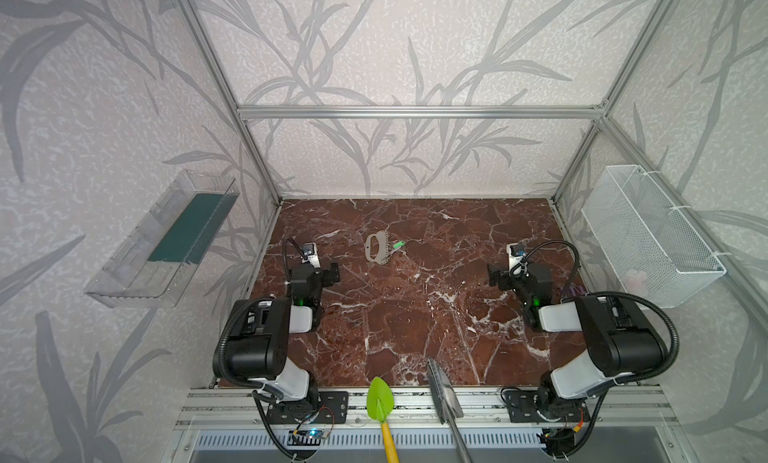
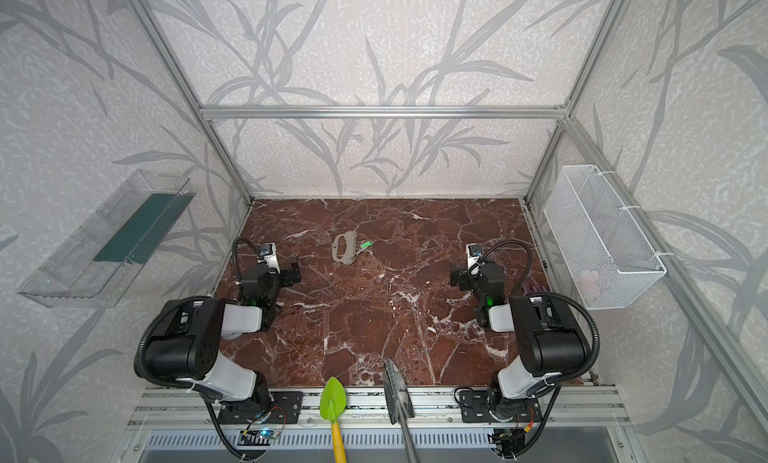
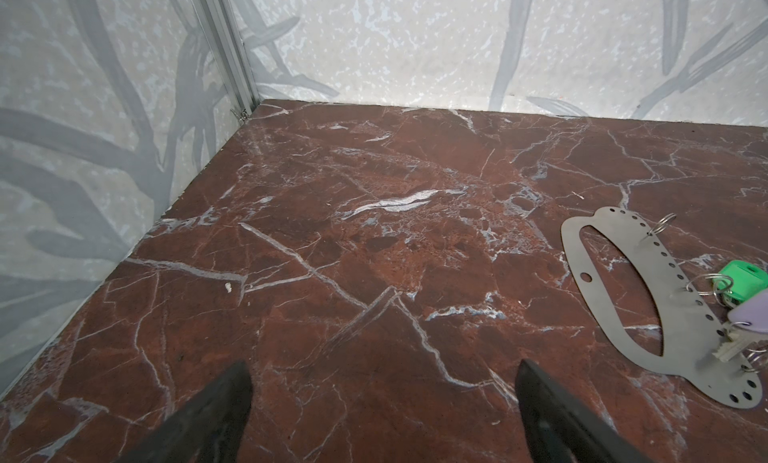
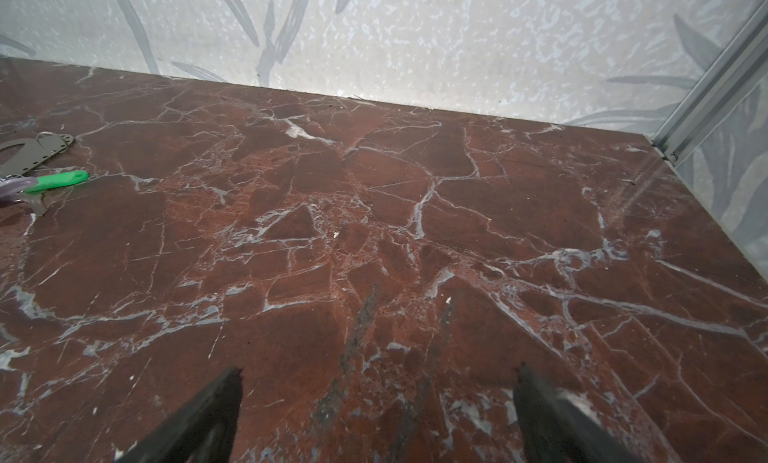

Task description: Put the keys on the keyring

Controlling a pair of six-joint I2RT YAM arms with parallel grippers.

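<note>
The keyring (image 1: pixel 368 249) (image 2: pixel 335 249), a flat grey-beige tag with an oval cut-out, lies on the red marble floor toward the back, left of centre. In the wrist views the keyring (image 3: pixel 690 328) (image 4: pixel 25 153) shows small holes and thin wire rings along one edge. The keys rest against that edge: a green-headed key (image 1: pixel 399 244) (image 2: pixel 366 244) (image 3: pixel 744 274) (image 4: pixel 58 180) and a lilac-headed key (image 3: pixel 752 311) (image 4: pixel 8 188). My left gripper (image 1: pixel 332 272) (image 2: pixel 296 271) (image 3: pixel 383 369) is open and empty, nearer than the tag and to its left. My right gripper (image 1: pixel 494 276) (image 2: pixel 456 278) (image 4: pixel 379 371) is open and empty, far to the right.
A green trowel (image 1: pixel 379 398) and a grey metal tool (image 1: pixel 442 394) lie over the front edge. A white wire basket (image 1: pixel 652 232) hangs on the right wall, a clear tray (image 1: pixel 162 240) on the left wall. A purple object (image 1: pixel 573 291) peeks out beside the right arm.
</note>
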